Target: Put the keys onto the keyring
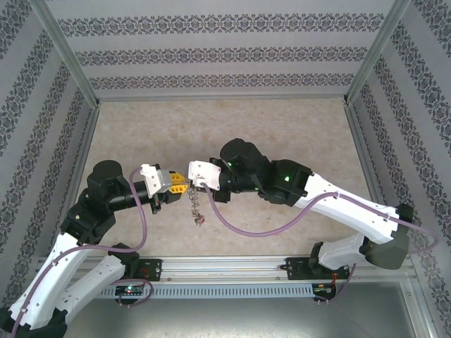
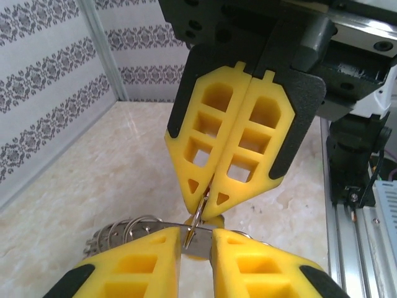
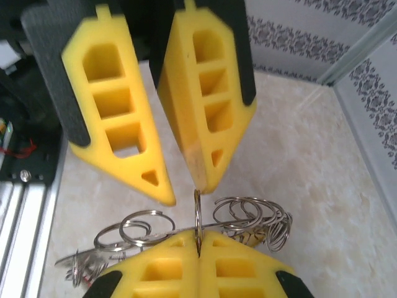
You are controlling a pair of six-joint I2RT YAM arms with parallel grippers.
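My two grippers meet tip to tip above the table. The right gripper is shut on a small upright metal ring threaded on the keyring, whose thin rim carries several more small rings. The left gripper is open, its yellow fingers either side of that small ring and a flat grey metal piece. In the right wrist view, one left fingertip touches the ring's top. From above, the keyring hangs below both grippers with a bit of red at its lower end. A yellow key head peeks out behind the ring.
The beige marbled table stretches away behind the grippers, boxed in by patterned walls and metal posts. An aluminium rail runs along the near edge by the arm bases. Purple cables loop beneath both wrists.
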